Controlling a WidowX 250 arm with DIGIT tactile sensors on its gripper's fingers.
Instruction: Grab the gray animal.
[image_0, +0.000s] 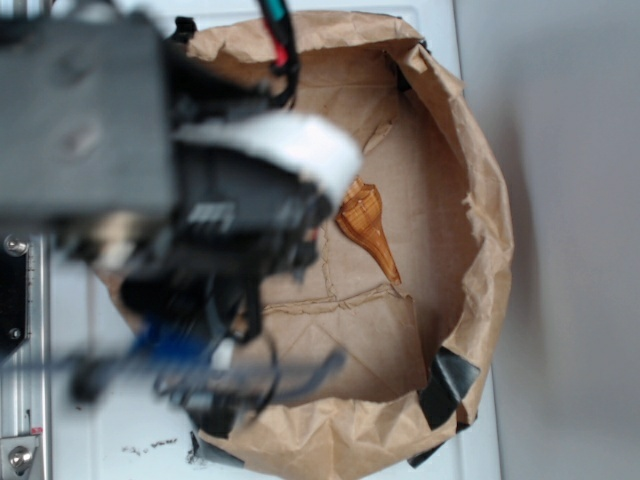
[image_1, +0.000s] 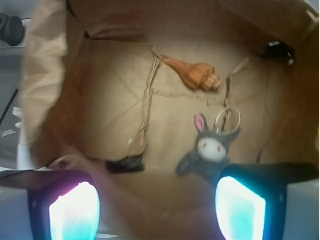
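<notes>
Gray plush donkey (image_1: 210, 150) just ahead of the claw (image_1: 157, 210), off to its right finger (image_1: 240, 210), ears pointing away. Claw fingers wide apart, holding nothing.

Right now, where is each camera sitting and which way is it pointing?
Exterior: above the scene, looking straight down into the paper bag; the blurred arm covers the left side, and the gray animal is hidden beneath it.
Wrist: on the arm, looking down into the bag between the fingers of the open gripper, at the gray animal near the right finger.
Shared: both views show the seashell and the bag floor.
</notes>
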